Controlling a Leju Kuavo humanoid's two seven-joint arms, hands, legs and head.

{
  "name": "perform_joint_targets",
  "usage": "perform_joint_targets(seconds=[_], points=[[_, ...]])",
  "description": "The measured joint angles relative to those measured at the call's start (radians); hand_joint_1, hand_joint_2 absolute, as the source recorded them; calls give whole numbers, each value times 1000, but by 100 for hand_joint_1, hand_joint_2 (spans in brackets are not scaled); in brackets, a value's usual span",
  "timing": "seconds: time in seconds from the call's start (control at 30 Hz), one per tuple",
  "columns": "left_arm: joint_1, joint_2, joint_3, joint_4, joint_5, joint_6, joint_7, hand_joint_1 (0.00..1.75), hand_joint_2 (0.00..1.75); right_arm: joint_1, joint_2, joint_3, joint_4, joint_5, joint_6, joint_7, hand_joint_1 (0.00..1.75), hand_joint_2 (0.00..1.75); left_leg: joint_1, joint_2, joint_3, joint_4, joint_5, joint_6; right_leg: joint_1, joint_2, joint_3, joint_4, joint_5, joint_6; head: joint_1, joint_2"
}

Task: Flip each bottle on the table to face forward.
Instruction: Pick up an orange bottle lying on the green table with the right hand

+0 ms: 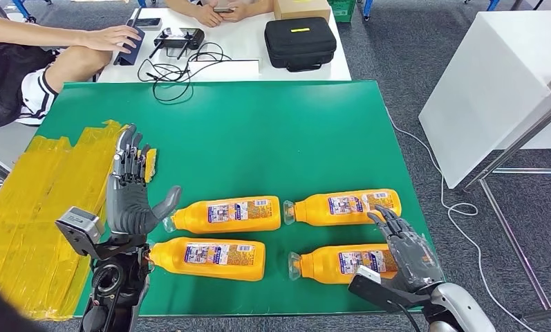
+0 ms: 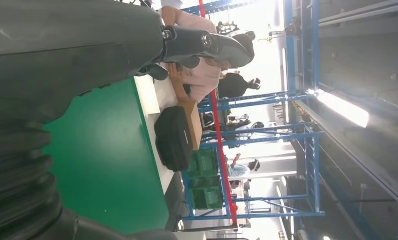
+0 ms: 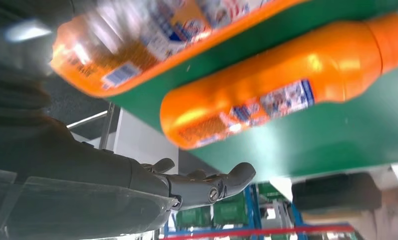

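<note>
A: What is lying nearest on the green table point(image 1: 258, 131)?

B: Two orange bottles are lying on their sides in the near row, caps pointing left. The near left bottle point(image 1: 210, 257) is sitting just right of the left arm; the near right bottle point(image 1: 338, 263) is lying just left of the right hand point(image 1: 407, 249).

A: Is the right hand gripping that bottle?

B: No. It is hovering at the bottle's right end with fingers spread and holding nothing. In the right wrist view one of its fingers point(image 3: 206, 185) is sticking out under the bottle's blurred base, apart from it.

A: And the left hand point(image 1: 131, 190)?

B: It is standing upright at the table's left side, palm flat, fingers apart, empty. Its thumb is pointing up and to the right, and in the picture it passes right by the cap of the far left bottle point(image 1: 225, 214); I cannot tell whether they are touching.

A: Beyond that?

B: The far right bottle point(image 1: 345, 206) is lying beside the far left one, just past the right hand's fingertips. Yellow tape point(image 1: 30, 207) is covering the table's left edge. Farther off, a black case point(image 1: 300, 43) and cables point(image 1: 179, 69) are resting on a white table point(image 1: 245, 34), where people's hands are resting too.
</note>
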Motion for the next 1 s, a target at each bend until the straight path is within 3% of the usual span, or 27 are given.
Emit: perform_joint_targets(seconds=[0.43, 0.6, 0.63, 0.73, 0.77, 1.0], points=[[-22, 0, 0, 40, 0, 2, -6, 0, 175, -75, -34, 139, 212, -49, 24, 56, 0, 175, 0, 0, 0, 0, 0, 0, 0, 0, 0, 0, 0, 0, 0, 0], [-28, 0, 1, 47, 1, 5, -4, 0, 175, -108, -42, 173, 261, -56, 29, 76, 21, 175, 0, 1, 1, 0, 0, 0, 0, 0, 0, 0, 0, 0, 0, 0], [-30, 0, 1, 48, 2, 5, -3, 0, 175, -112, -43, 178, 267, -57, 31, 78, 47, 175, 0, 1, 2, 0, 0, 0, 0, 0, 1, 0, 0, 0, 0, 0], [-34, 0, 1, 54, 2, 5, -2, 0, 175, -122, -49, 189, 280, -61, 33, 82, 161, 175, 0, 1, 4, 0, 0, 0, 0, 1, 3, 0, 0, 0, 0, 0], [-36, 0, 1, 56, 2, 5, -1, 0, 175, -124, -50, 191, 283, -63, 34, 83, 174, 175, 0, 2, 5, 0, 0, 0, 0, 1, 4, 0, 0, 0, 0, 0], [-40, 0, 1, 67, 3, 5, 7, 0, 175, -136, -58, 207, 290, -77, 39, 95, 175, 175, 0, 1, 8, 0, 0, 0, 0, 1, 6, -1, 0, 0, 0, 0]])
